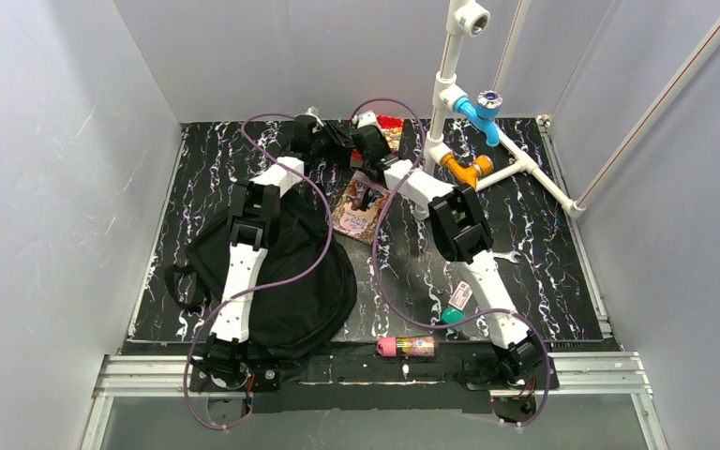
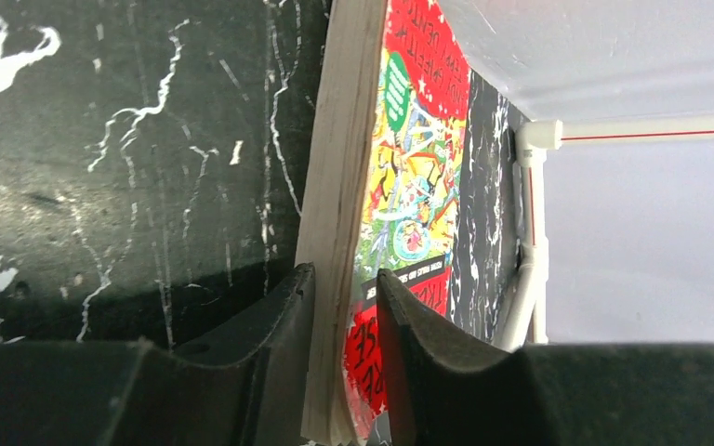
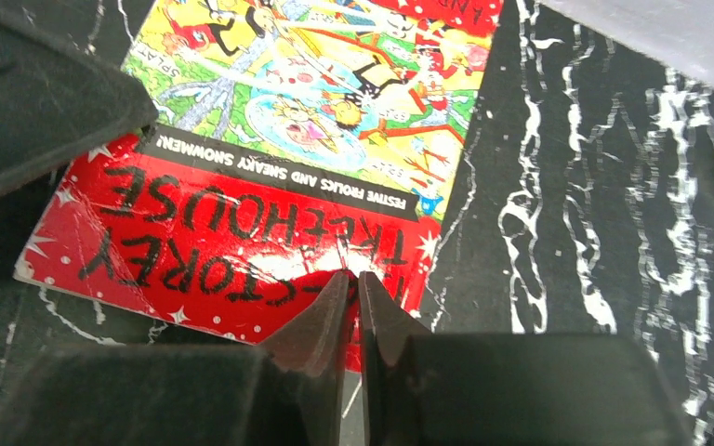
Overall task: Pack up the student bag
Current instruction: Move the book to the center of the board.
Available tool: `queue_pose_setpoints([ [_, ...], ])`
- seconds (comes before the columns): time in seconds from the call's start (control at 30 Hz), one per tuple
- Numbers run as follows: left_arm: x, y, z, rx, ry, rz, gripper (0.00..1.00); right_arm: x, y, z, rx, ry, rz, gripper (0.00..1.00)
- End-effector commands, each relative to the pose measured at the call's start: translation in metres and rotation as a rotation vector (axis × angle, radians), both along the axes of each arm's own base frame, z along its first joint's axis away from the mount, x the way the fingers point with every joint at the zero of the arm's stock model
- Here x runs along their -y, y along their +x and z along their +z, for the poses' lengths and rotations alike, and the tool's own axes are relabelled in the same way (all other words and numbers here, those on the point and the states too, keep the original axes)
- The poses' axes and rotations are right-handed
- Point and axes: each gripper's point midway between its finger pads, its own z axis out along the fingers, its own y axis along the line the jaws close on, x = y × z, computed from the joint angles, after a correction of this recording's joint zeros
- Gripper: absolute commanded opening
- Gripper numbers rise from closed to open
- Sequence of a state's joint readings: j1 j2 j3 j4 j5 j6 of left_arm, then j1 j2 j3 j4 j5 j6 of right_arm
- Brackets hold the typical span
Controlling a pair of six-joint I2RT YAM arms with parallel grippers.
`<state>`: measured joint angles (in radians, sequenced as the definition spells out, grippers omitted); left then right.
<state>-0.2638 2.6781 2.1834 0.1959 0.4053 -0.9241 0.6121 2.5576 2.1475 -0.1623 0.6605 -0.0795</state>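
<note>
Top external view: student bag (image 1: 309, 291), probably soft and limp, lies at the table's (image 1: 553, 253) near-left corner and is best taken by strap or rim. At the far edge, left gripper (image 2: 344, 279) clamps the comic book (image 2: 409, 186), while right gripper (image 3: 355, 279) is pinched nearly closed at its cover.

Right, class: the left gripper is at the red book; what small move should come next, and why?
Probably a short lift with the left gripper: its fingers flank the red book across its thickness, and the student bag lies back near the arm bases.
</note>
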Motion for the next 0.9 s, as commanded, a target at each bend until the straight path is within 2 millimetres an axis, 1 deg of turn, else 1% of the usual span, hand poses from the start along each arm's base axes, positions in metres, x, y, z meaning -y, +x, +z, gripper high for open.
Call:
queue_pose_setpoints([
  [0.0,0.018,-0.008,0.040,0.040,-0.136,-0.050,0.28,-0.010,-0.012,-0.037,-0.172,0.164,0.073,0.16],
  [0.13,0.024,-0.008,0.054,0.043,-0.206,-0.068,0.25,-0.017,-0.014,-0.045,-0.216,0.222,0.111,0.13],
  [0.23,0.030,-0.009,0.065,0.057,-0.253,-0.093,0.22,-0.020,-0.016,-0.050,-0.233,0.229,0.130,0.11],
  [0.3,0.032,-0.010,0.076,0.080,-0.269,-0.111,0.22,-0.020,-0.016,-0.055,-0.245,0.228,0.135,0.09],
  [0.37,0.034,-0.013,0.082,0.107,-0.261,-0.128,0.22,-0.019,-0.017,-0.057,-0.253,0.227,0.136,0.09],
  [0.5,0.033,-0.015,0.074,0.115,-0.235,-0.134,0.24,-0.022,-0.017,-0.058,-0.257,0.240,0.148,0.09],
  [0.67,0.031,-0.015,0.048,0.055,-0.236,-0.103,0.35,-0.023,-0.016,-0.051,-0.247,0.246,0.153,0.08],
  [0.73,0.033,-0.017,0.041,0.046,-0.229,-0.101,0.39,-0.023,-0.015,-0.047,-0.239,0.247,0.155,0.08],
  [0.83,0.037,-0.020,0.037,0.064,-0.188,-0.109,0.41,-0.024,-0.014,-0.046,-0.236,0.245,0.158,0.08],
  [0.87,0.038,-0.020,0.035,0.066,-0.174,-0.110,0.40,-0.024,-0.014,-0.045,-0.236,0.246,0.159,0.08],
])
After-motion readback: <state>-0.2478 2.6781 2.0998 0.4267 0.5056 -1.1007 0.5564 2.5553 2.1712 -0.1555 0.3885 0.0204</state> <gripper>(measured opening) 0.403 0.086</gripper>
